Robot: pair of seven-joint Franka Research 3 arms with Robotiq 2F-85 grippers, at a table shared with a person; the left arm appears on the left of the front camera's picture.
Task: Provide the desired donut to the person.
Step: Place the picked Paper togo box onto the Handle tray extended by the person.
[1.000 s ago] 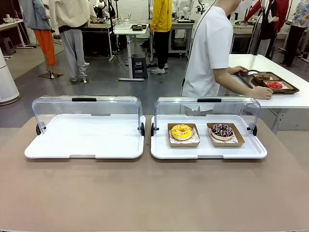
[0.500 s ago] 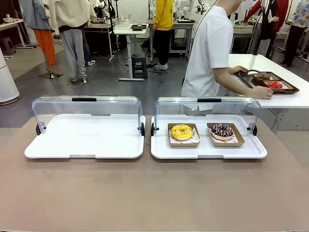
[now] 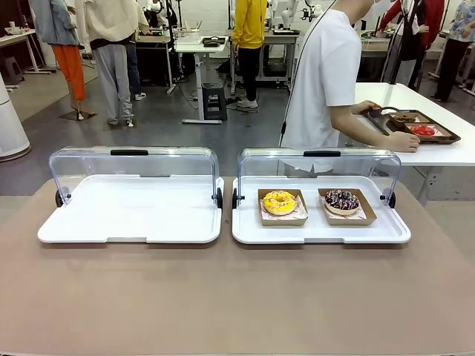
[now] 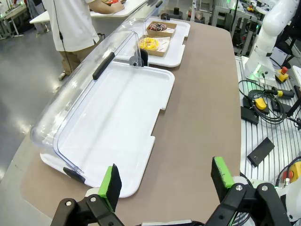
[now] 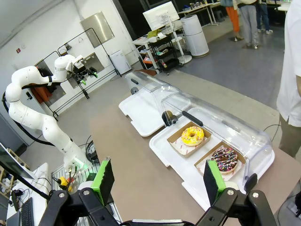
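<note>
Donuts, yellow donut [image 5: 193, 135] and chocolate donut [image 5: 225, 159], lie well beyond both arms' wide, empty jaws.

We see bare table [image 3: 237, 297] in front of both trays; the raised clear lids [image 3: 319, 167] wall off the far side behind the donuts [image 3: 280, 202].

Two boxed donuts [image 3: 310, 202] sit on the right tray [image 3: 249, 231].
</note>
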